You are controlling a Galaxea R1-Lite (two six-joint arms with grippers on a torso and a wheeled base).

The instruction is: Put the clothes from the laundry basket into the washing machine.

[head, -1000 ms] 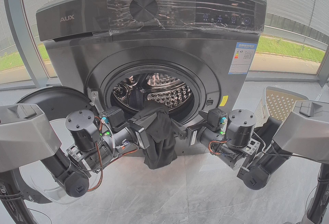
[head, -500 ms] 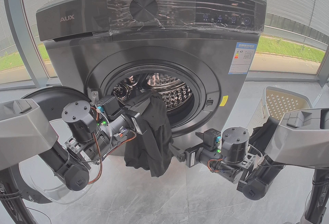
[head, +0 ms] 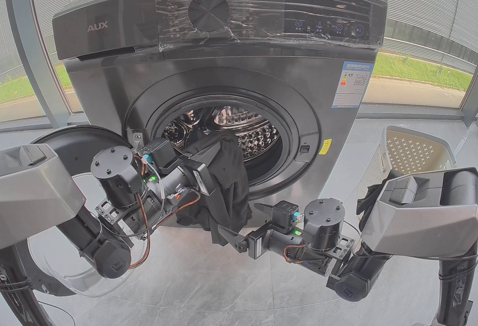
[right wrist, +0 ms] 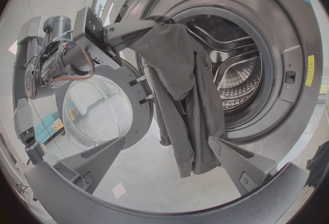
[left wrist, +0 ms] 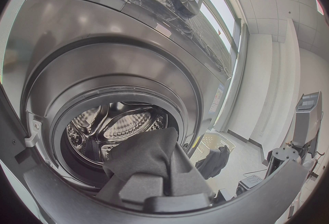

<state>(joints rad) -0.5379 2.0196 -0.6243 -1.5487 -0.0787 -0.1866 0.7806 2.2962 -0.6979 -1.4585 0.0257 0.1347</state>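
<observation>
Recorded left gripper (head: 218, 148) raised at the mouth of the dark grey front-loading washing machine (head: 224, 68), fingers (left wrist: 137, 188) pressed onto a black fabric garment (head: 231, 177) and pinching its upper fold. Noted most of the cloth hanging straight down below those fingers, outside the machine, in front of the lower rim of the round opening. Saw the shiny perforated steel drum (head: 244, 135) just beyond the left fingertips, with one bunched corner of the cloth lying past them toward the opening; could not tell whether that corner touched the door seal. Found the round hinged door with clear window (head: 74, 152) swung fully open, to the left of the left fingers and behind them.

Logged right gripper (right wrist: 165, 141) lower, beneath the left one, fingers (right wrist: 236, 163) spread wide. Noted the loose lower hem of the cloth dangling between the two spread fingers; could not tell contact with either pad. Saw pale grey tiled floor (head: 209, 282) under both sets of fingers.

Placed white perforated plastic laundry basket (head: 418, 147) well apart from the right fingers, back along the right arm, beside the machine's front corner. Noted another dark piece of clothing (left wrist: 214, 163) draped over the basket's near rim
</observation>
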